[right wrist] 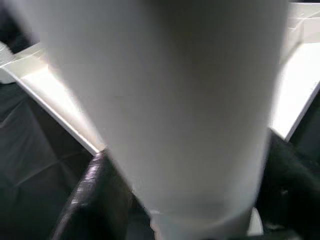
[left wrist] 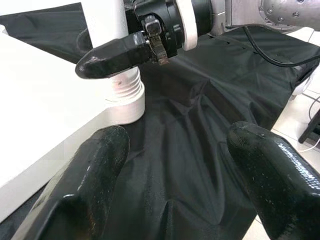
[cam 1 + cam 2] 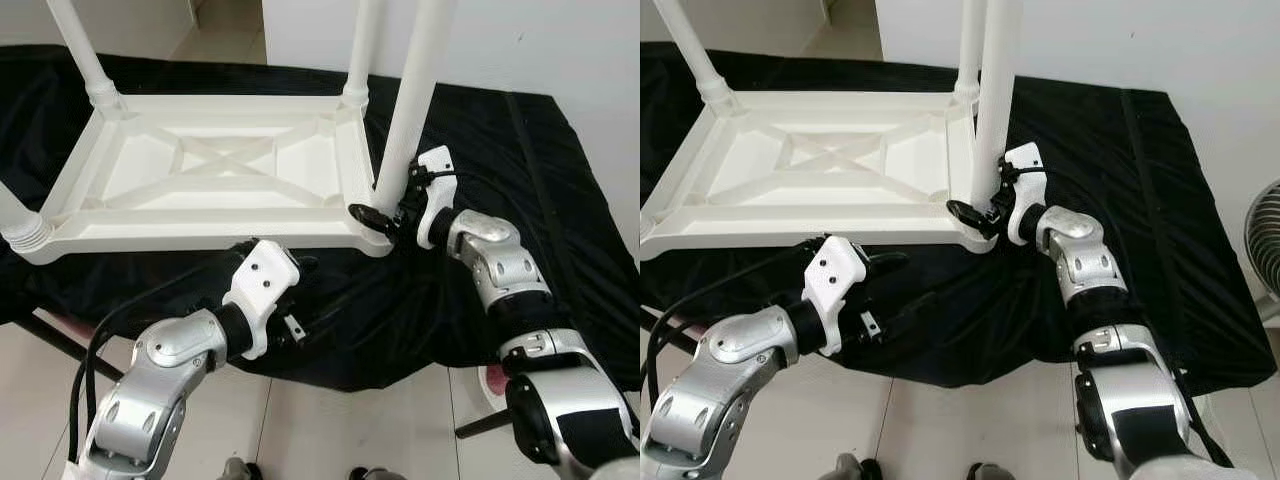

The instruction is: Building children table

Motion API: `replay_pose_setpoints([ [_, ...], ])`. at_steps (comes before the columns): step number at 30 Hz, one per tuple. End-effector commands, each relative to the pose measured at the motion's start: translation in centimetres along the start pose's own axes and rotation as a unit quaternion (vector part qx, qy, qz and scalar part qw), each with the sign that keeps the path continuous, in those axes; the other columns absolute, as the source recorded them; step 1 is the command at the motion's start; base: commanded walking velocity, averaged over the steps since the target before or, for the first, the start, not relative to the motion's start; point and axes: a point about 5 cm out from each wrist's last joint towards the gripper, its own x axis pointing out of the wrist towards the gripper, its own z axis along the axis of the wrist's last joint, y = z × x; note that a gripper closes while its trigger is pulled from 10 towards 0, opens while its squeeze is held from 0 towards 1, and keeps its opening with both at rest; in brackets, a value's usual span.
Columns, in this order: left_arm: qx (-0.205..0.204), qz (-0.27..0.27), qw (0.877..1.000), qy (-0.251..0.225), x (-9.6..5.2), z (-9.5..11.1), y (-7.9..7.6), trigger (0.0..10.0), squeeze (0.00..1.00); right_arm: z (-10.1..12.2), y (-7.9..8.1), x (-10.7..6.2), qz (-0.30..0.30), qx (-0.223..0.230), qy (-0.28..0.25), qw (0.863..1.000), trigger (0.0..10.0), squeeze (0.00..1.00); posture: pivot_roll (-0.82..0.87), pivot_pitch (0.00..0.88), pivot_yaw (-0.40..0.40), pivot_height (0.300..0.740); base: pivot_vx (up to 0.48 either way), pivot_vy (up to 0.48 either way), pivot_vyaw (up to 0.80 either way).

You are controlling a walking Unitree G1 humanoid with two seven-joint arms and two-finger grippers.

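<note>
Left eye view: right gripper point(image 3: 385, 214) clamped around white table leg point(image 3: 410, 110) near its base | leg upright at upturned table's point(image 3: 215, 170) near corner | left gripper point(image 2: 175, 150) spread, empty, over black cloth point(image 3: 560, 200)

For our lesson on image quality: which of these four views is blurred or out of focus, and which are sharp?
Right wrist view: the white table leg sits so close that it is soft and out of focus. Left wrist view: near fingers slightly soft, black cloth crisp. Both eye views: sharp, evenly lit.

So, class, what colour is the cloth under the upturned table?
Black; the cloth shows best in the left eye view.
</note>
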Motion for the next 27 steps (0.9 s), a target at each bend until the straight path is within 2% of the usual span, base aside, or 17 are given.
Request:
replay_pose_setpoints([
  [1, 0.002, 0.042, 0.999, 0.005, -0.3, 0.0, 0.3, 10.0, 0.00, -0.9, 1.0, 0.8, 0.029, 0.007, 0.019, 0.999, 2.9, 0.00, -0.01, 0.161, 0.042, 0.740, 0.000, 0.000, 0.00],
  [2, 0.002, 0.042, 0.999, 0.005, -0.3, 0.0, 0.3, 10.0, 0.00, -0.9, 1.0, 0.8, 0.029, 0.007, 0.019, 0.999, 2.9, 0.00, -0.01, 0.161, 0.042, 0.740, 0.000, 0.000, 0.00],
  [3, 0.002, 0.042, 0.999, 0.005, -0.3, 0.0, 0.3, 10.0, 0.00, -0.9, 0.9, 0.8, 0.025, 0.010, 0.020, 0.999, 0.0, 0.00, 0.00, 0.162, 0.037, 0.740, 0.000, 0.000, 0.00],
  [6, 0.001, 0.042, 0.999, 0.005, -0.3, 0.0, 0.3, 10.0, 0.00, -1.3, 0.6, 0.9, 0.009, 0.017, 0.029, 0.999, 0.0, 0.00, -0.01, 0.162, 0.037, 0.740, 0.000, 0.000, 0.00],
  [9, 0.000, 0.042, 0.999, 0.005, -0.4, 0.0, 0.2, 10.0, 0.00, -2.0, 0.3, 0.9, -0.042, 0.028, 0.052, 0.997, 0.0, 0.00, -0.01, 0.164, 0.036, 0.740, 0.000, 0.000, 0.00],
  [11, -0.001, 0.042, 0.999, 0.005, -0.3, 0.0, 0.2, 10.0, 0.00, -2.9, -0.1, 1.0, -0.121, 0.054, 0.071, 0.989, 0.0, 0.00, -0.01, 0.165, 0.035, 0.740, 0.000, 0.000, 0.00],
  [12, -0.001, 0.042, 0.999, 0.005, -0.3, 0.0, 0.2, 10.0, 0.00, -2.9, -0.1, 1.0, -0.121, 0.054, 0.071, 0.989, 0.0, 0.00, -0.01, 0.165, 0.035, 0.740, 0.000, 0.000, 0.00],
  [15, -0.004, 0.040, 0.999, 0.004, -0.2, 0.0, 0.1, 10.0, 0.00, -4.1, 0.2, 0.7, -0.260, 0.093, 0.081, 0.958, 0.0, 0.00, -0.02, 0.168, 0.036, 0.740, 0.000, 0.000, 0.00],
  [16, -0.004, 0.040, 0.999, 0.004, -0.2, 0.0, 0.1, 10.0, 0.00, -4.1, 0.2, 0.7, -0.260, 0.093, 0.081, 0.958, 0.0, 0.00, -0.02, 0.168, 0.036, 0.740, 0.000, 0.000, 0.00],
  [19, -0.005, 0.037, 0.999, 0.004, -0.2, -0.1, 0.0, 10.0, 0.00, -4.8, 1.1, 0.4, -0.347, 0.113, 0.085, 0.927, 0.0, 0.00, -0.02, 0.169, 0.038, 0.740, 0.000, 0.000, 0.00],
  [20, -0.005, 0.037, 0.999, 0.004, -0.2, -0.1, 0.0, 10.0, 0.00, -4.9, 1.3, 0.3, -0.365, 0.122, 0.086, 0.919, 0.0, 0.00, -0.02, 0.169, 0.038, 0.740, 0.000, 0.000, 0.00],
  [22, -0.005, 0.037, 0.999, 0.004, -0.2, -0.1, 0.0, 10.0, 0.00, -4.9, 1.3, 0.3, -0.365, 0.122, 0.086, 0.919, 0.0, 0.00, -0.02, 0.169, 0.038, 0.740, 0.000, 0.000, 0.00],
  [23, -0.005, 0.036, 0.999, 0.004, -0.1, -0.1, 0.0, 10.0, 0.00, -4.8, 1.5, 0.3, -0.390, 0.130, 0.082, 0.908, 0.0, 0.00, -0.03, 0.172, 0.040, 0.740, 0.000, 0.000, 0.00],
  [24, -0.005, 0.036, 0.999, 0.004, -0.1, -0.1, 0.0, 10.0, 0.00, -4.8, 1.5, 0.3, -0.390, 0.130, 0.082, 0.908, 0.0, 0.00, -0.03, 0.172, 0.040, 0.740, 0.000, 0.000, 0.00],
  [25, -0.005, 0.035, 0.999, 0.003, -0.1, -0.1, 0.0, 10.0, 0.00, -4.8, 1.8, 0.3, -0.415, 0.139, 0.080, 0.895, 0.0, 0.00, -0.03, 0.172, 0.039, 0.740, 0.000, 0.000, 0.00],
  [26, -0.005, 0.035, 0.999, 0.003, -0.1, -0.1, 0.0, 10.0, 0.00, -4.8, 1.8, 0.3, -0.415, 0.139, 0.080, 0.895, 0.0, 0.00, -0.03, 0.172, 0.039, 0.740, 0.000, 0.000, 0.00],
  [27, -0.006, 0.034, 0.999, 0.003, -0.1, -0.1, -0.1, 10.0, 0.00, -4.7, 2.3, 0.5, -0.441, 0.151, 0.077, 0.881, 0.0, 0.00, -0.03, 0.172, 0.039, 0.740, 0.000, 0.000, 0.00],
])
